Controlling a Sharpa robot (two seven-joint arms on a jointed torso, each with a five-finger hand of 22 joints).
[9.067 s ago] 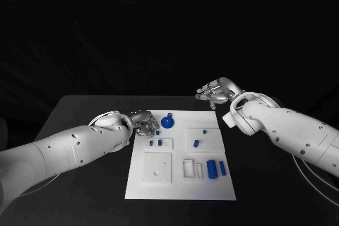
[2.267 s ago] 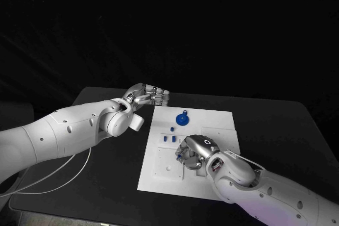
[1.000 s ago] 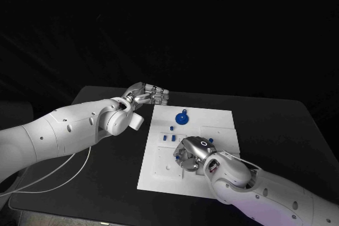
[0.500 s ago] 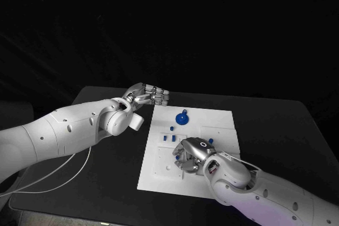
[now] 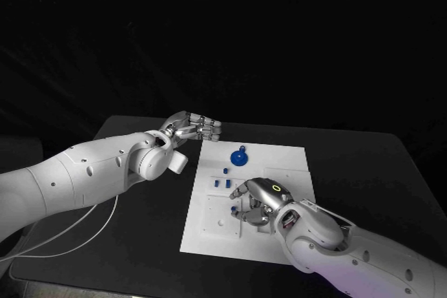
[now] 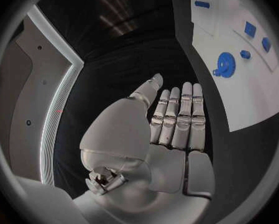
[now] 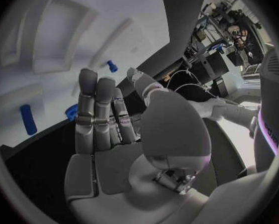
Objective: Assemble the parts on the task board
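The right hand (image 5: pixel 259 201) hovers low over the task board (image 5: pixel 291 157) at centre frame, fingers extended together, gripping nothing; a blue part (image 7: pixel 28 119) lies just beyond its fingertips — long axis roughly along them (left hand (image 5: pixel 194 126) idle, upper left).

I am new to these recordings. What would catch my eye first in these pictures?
First, the white task board in the middle of the black table, with a round blue part near its far edge. Then the right robot hand over the board's middle, and the left robot hand beyond its far left corner.
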